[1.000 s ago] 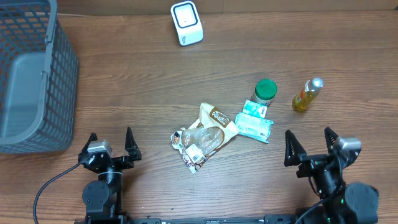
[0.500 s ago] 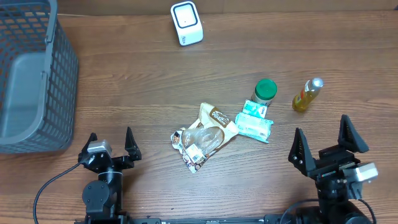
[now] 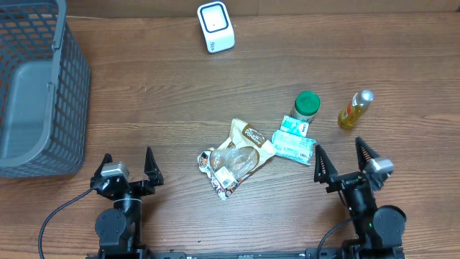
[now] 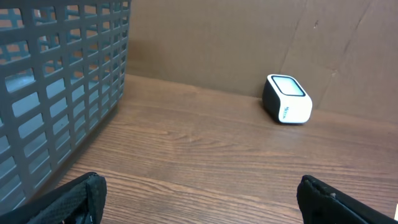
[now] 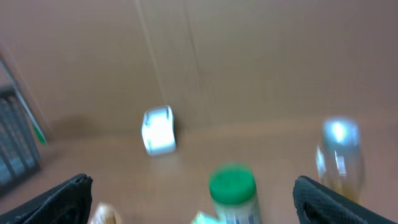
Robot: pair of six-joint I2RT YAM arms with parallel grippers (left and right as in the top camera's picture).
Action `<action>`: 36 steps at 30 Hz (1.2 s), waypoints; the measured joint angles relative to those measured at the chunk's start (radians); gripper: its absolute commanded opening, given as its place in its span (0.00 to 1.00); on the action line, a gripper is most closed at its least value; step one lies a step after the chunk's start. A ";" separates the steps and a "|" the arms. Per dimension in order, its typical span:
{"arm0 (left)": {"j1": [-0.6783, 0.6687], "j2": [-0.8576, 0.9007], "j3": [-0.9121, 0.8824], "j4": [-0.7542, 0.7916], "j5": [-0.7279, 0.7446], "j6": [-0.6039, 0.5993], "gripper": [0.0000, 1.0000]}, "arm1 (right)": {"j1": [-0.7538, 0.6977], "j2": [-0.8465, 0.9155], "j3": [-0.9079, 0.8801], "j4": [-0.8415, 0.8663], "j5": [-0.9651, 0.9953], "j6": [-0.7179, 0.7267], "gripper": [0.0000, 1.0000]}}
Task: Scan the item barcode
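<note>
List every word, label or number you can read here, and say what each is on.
No text reads clearly enough to quote.
Snack bag: white lettering on a brown oval, too small to read.
Teal packet: print, too small.
Scanner: small blue mark on its side, too small.
Green-lidded jar: label too small.
Yellow bottle: nothing legible.

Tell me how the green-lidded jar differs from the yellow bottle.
The jar is squat with a wide green lid; the bottle is slim with a small silvery cap. The jar sits close beside the teal packet; the bottle stands alone farther right. Both stand upright on the table.
</note>
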 measured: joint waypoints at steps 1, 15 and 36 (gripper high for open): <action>0.000 0.000 0.000 0.000 0.000 0.000 1.00 | 0.000 0.000 0.000 -0.032 0.005 0.001 1.00; 0.000 0.000 0.000 0.000 0.000 0.000 1.00 | 0.000 0.001 0.000 -0.066 0.034 0.008 1.00; 0.000 0.000 0.000 0.000 0.000 0.000 1.00 | 0.000 0.001 0.000 -0.066 0.036 0.008 1.00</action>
